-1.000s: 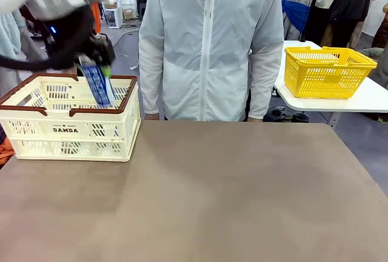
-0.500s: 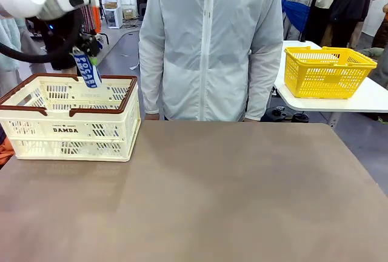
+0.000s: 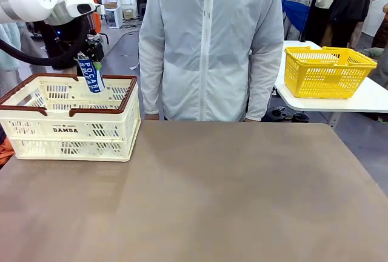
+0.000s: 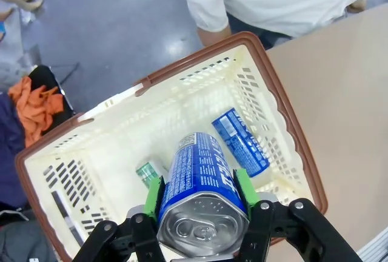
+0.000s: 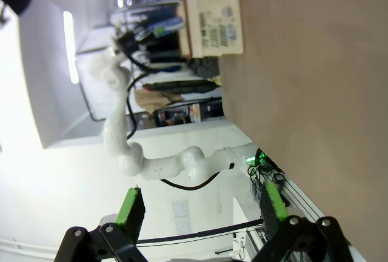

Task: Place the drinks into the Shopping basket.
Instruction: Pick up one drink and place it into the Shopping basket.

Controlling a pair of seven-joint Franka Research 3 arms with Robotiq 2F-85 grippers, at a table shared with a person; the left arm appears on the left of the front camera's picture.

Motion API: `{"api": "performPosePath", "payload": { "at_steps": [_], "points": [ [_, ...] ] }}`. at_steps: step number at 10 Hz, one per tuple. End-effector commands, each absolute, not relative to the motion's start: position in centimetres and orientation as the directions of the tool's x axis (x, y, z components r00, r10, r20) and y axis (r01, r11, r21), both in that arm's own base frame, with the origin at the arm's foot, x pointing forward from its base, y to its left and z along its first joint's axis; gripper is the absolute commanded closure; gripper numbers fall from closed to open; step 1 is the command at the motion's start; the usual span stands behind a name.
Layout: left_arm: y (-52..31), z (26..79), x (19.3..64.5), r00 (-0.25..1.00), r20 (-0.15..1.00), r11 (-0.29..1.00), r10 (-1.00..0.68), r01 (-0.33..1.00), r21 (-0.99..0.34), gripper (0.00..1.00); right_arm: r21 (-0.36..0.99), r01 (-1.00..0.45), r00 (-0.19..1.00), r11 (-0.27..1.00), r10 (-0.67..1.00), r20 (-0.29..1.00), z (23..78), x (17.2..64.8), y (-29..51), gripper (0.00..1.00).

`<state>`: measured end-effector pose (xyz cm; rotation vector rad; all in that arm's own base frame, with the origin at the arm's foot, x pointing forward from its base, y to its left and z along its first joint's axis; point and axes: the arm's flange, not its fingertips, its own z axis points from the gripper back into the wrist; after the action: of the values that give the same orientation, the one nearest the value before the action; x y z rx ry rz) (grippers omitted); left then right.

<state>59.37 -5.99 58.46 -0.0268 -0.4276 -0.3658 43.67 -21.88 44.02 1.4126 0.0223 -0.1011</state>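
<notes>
Shopping basket (image 3: 66,130) sits at left edge of frame on the counter (image 3: 230,195), wide bare surface to its right. Left pincer (image 4: 203,210) clamped on blue can (image 4: 200,180) above basket's far rim, upper left; another blue can (image 4: 240,142) and green can (image 4: 148,173) lie inside. Right pincer (image 5: 200,210) spread wide, holding nothing.

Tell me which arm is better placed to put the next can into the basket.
The left: its gripper holds a blue can directly above the Shopping basket. The right gripper is open, holding nothing, away from the basket.
</notes>
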Motion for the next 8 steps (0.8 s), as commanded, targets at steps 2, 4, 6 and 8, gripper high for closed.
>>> {"api": "performPosePath", "payload": {
  "at_steps": [2, 4, 6, 8],
  "points": [
    [-6.0, 58.5, 59.4, 0.846, 0.410, 0.934, -0.341, 0.352, 0.051, 1.00, 0.980, 0.104, 0.994, 0.168, -0.051, -0.097, 44.5, 43.6, -21.7, 0.00],
    [-5.4, 58.5, 64.9, 0.772, 0.420, 0.860, -0.477, 0.508, 0.043, 1.00, 0.980, 0.104, 0.994, 0.168, -0.051, -0.097, 44.5, 43.6, -21.7, 0.00],
    [-4.5, 55.9, 66.5, 0.797, 0.361, 0.852, -0.484, 0.524, -0.014, 1.00, 0.980, 0.104, 0.994, 0.168, -0.051, -0.097, 44.5, 43.6, -21.7, 0.00],
    [-3.7, 53.8, 66.0, 0.825, 0.345, 0.878, -0.447, 0.478, -0.007, 1.00, 0.980, 0.104, 0.994, 0.168, -0.051, -0.097, 44.5, 43.6, -21.7, 0.00]
  ]
}}
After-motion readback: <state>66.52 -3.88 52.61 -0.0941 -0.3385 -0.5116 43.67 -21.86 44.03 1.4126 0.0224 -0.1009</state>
